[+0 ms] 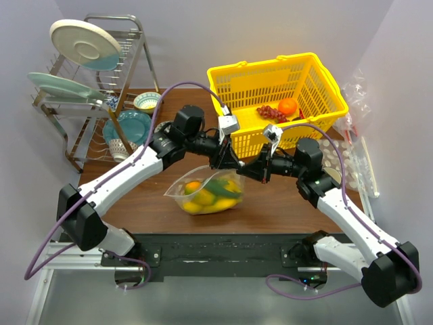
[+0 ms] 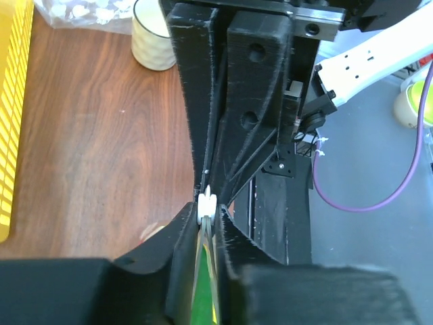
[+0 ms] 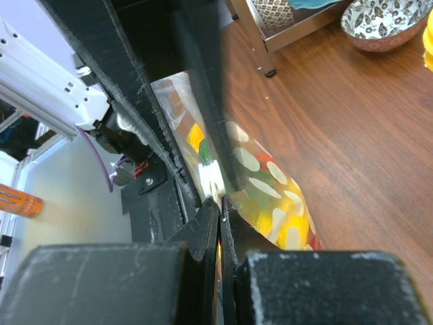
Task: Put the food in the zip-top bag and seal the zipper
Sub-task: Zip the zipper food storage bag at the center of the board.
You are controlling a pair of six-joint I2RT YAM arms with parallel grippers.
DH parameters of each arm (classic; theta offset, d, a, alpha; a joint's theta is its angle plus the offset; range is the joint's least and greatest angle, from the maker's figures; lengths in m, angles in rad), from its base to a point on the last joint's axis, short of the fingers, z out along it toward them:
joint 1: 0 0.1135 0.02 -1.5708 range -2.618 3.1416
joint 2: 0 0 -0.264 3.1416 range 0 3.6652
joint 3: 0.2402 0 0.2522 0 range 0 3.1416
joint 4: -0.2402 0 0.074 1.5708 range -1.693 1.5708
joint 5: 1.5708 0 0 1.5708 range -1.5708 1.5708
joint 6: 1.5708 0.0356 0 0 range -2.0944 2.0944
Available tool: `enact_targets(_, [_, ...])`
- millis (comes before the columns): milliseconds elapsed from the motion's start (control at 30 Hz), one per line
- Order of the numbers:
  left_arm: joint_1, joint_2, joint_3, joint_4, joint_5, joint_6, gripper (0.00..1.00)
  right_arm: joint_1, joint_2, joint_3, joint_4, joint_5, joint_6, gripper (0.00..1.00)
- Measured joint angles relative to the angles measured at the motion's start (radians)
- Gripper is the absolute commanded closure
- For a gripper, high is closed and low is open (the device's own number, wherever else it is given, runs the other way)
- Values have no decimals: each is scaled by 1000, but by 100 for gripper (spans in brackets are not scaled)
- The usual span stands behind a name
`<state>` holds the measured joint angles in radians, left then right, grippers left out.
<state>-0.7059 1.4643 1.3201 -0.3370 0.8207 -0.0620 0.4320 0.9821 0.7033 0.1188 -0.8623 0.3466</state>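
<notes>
The clear zip-top bag (image 1: 203,193) hangs above the brown table, lifted at its mouth edge. The food is inside it: yellow bananas (image 1: 196,204), an orange-green mango (image 1: 193,185) and a dark green vegetable (image 1: 220,187). My two grippers meet tip to tip at the bag's upper right edge. My left gripper (image 1: 228,162) is shut on the zipper, with its white slider (image 2: 208,203) between the fingertips. My right gripper (image 1: 252,169) is shut on the bag's edge right beside the slider (image 3: 211,177). The bag shows below the jaws in the right wrist view (image 3: 270,196).
A yellow basket (image 1: 270,81) with red grapes (image 1: 269,112) and a round orange (image 1: 288,105) stands just behind the grippers. A dish rack (image 1: 95,101) with plates and a bowl (image 1: 146,101) is at the back left. A heap of thin plastic (image 1: 358,101) lies at the right.
</notes>
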Motion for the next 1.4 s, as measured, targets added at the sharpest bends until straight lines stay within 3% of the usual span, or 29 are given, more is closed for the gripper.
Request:
enact_targets(33, [-2, 0, 0, -1, 2, 1, 96, 0, 0, 0, -1, 5, -1, 100])
enact_targets(100, [-2, 0, 0, -1, 2, 3, 100, 0, -1, 0, -2, 9, -5, 100])
enact_targets(1067, [-19, -66, -58, 85, -113, 23, 100, 34, -166, -25, -58, 341, 92, 100])
enact_targets(1400, [-21, -73, -56, 73, -138, 30, 100, 35, -167, -25, -61, 381, 105, 100])
